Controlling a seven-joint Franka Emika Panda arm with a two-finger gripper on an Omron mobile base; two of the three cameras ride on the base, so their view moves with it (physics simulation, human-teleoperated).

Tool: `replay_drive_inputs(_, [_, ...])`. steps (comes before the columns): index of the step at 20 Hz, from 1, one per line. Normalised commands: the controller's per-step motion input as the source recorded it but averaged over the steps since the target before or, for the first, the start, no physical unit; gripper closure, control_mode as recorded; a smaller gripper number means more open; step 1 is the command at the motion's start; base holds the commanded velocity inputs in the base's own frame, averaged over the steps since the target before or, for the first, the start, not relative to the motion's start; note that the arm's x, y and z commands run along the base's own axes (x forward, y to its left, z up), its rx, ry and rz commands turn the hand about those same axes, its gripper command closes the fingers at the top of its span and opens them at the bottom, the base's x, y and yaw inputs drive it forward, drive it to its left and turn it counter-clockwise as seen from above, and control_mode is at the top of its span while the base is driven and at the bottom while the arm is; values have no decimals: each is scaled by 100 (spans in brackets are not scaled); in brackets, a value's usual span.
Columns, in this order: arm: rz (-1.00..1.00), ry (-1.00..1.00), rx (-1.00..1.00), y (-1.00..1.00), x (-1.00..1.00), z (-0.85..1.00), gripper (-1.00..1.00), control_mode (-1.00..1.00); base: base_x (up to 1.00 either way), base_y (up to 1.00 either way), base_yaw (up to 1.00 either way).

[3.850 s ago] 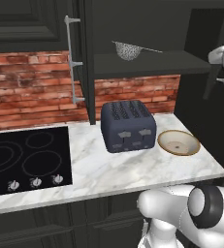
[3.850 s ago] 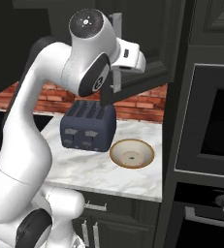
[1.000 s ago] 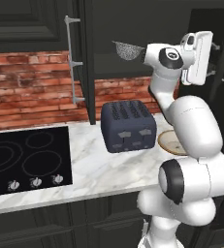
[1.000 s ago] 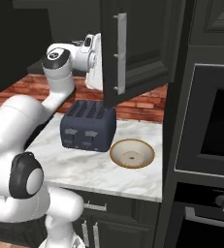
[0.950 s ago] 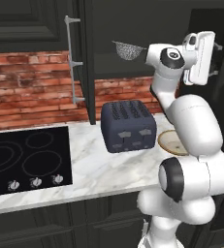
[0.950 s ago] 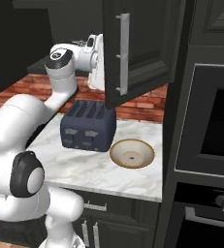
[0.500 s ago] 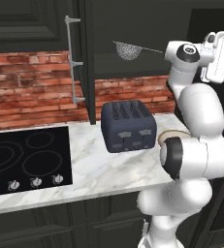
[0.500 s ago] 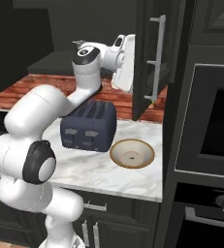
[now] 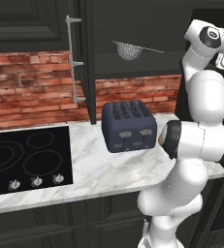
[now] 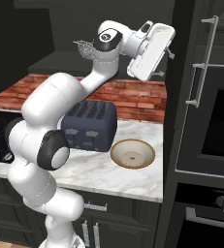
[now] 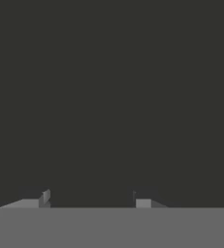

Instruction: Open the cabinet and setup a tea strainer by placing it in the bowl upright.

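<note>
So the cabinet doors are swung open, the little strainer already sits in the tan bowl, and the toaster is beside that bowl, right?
Not quite: the tea strainer lies on the shelf of the open cabinet, as the left base view shows. The bowl holds nothing and sits beside the toaster.

dark toaster point(image 9: 129, 126), black cooktop point(image 9: 26, 157), marble counter point(image 9: 99, 169), brick backsplash point(image 9: 31, 94)

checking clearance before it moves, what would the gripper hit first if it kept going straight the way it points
Most likely the dark inner face of the open cabinet door: the hand view shows a flat dark surface ahead of the gripper. Depth there is unclear.
</note>
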Motion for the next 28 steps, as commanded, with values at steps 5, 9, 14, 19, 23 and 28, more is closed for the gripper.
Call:
replay_drive_inputs(5, [0,0,6,-17,8,0,-100,-100,0,0,0])
replay_drive_inputs(9, [2,0,0,67,1,-4,-100,-100,0,0,0])
replay_drive_inputs(14, [2,-2,0,94,-2,-1,-100,-100,0,0,0])
replay_drive_inputs(19, [10,-4,1,87,-2,0,-100,-100,0,0,0])
replay_drive_inputs(23, [15,-4,18,75,0,-1,-100,-100,0,0,0])
replay_drive_inputs(28, [24,-4,20,67,0,-17,-100,-100,0,0,0])
